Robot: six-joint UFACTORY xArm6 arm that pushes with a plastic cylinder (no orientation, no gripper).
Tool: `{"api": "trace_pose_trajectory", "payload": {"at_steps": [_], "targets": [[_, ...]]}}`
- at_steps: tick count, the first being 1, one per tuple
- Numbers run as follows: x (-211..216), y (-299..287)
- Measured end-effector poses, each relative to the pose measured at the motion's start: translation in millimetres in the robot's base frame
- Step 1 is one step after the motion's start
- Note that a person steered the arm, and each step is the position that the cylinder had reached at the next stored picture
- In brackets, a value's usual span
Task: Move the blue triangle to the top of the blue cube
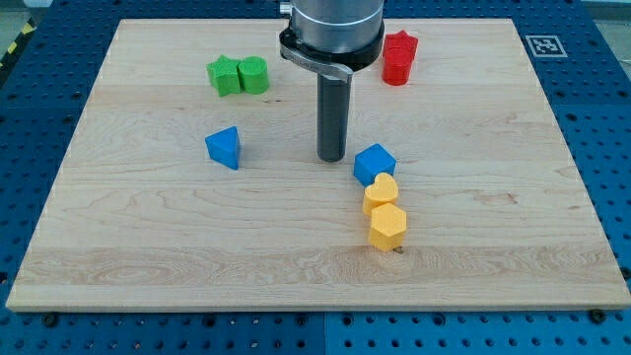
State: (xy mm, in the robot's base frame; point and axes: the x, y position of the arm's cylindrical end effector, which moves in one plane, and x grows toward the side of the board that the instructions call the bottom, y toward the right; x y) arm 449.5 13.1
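Observation:
The blue triangle (225, 147) lies on the wooden board (148, 247), left of centre. The blue cube (375, 163) sits right of centre, touching the yellow heart (381, 192) just below it. My tip (332, 158) stands on the board between the two blue blocks, just left of the blue cube with a small gap, and well to the right of the blue triangle.
A yellow hexagon (387, 226) sits below the yellow heart, touching it. A green star (225, 75) and a green cylinder-like block (253, 74) stand together at the upper left. Two red blocks (398, 57) stand at the top, right of the arm. The board lies on a blue perforated table (601, 118).

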Motion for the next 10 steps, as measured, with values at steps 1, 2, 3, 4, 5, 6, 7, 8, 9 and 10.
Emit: {"api": "trace_pose_trajectory", "payload": {"at_steps": [1,2,3,4,5,6,7,8,9,10], "targets": [[0.0,-1.6],[-4.9,-28.0],[-5.4,-64.1],[-5.4,-64.2],[-5.4,-64.2],[-5.5,-63.7],[-5.5,-59.9],[0.9,-48.8],[21.6,-40.2],[52.0,-54.8]]}}
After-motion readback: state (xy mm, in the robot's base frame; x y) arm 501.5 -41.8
